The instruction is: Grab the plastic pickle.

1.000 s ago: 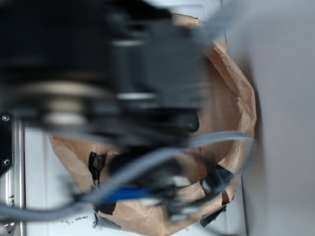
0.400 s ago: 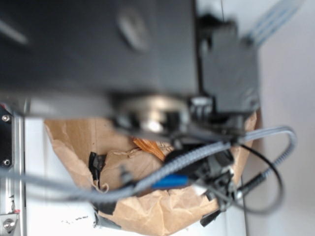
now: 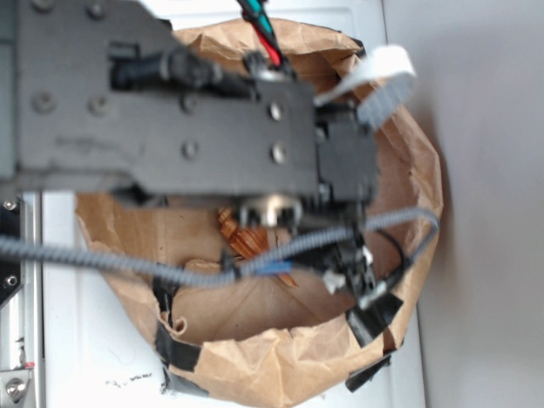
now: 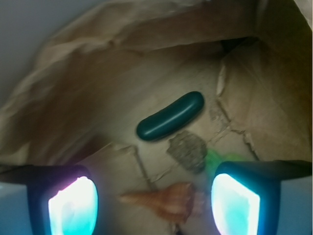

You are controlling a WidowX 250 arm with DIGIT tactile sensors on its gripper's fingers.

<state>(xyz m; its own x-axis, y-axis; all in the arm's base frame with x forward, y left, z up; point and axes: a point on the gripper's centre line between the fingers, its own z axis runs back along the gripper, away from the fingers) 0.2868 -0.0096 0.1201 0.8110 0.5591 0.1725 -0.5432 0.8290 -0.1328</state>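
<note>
Worktop (image 3: 93, 340): white, with a metal rail along its left edge in the exterior view. A pale grey wall fills the right side of that view.

Paper bag (image 3: 280, 365): brown, crumpled, rolled down into an open basket shape, patched with black tape at the rim. It sits on the worktop and holds all the loose objects.

Arm (image 3: 170, 119): black, blurred, spans the upper half of the exterior view above the bag, with grey cables looping down across the opening. It hides most of the bag floor there.

Gripper (image 4: 154, 200): wide open, holding nothing. Both fingertips (image 4: 73, 205) glow cyan at the bottom corners of the wrist view.

Plastic pickle (image 4: 170, 116): glossy dark green, lying flat on the bag floor, tilted with its right end higher in the wrist view. It lies beyond the fingertips, roughly centred on the gap between them, well apart from both.

Seashell (image 4: 164, 200): orange-brown, lying between the fingertips, nearer the camera than the pickle.

Dark patch (image 4: 188, 151): rough, grey, between pickle and seashell.

Green fuzzy object (image 4: 217, 159): mostly hidden behind the right-hand fingertip.
</note>
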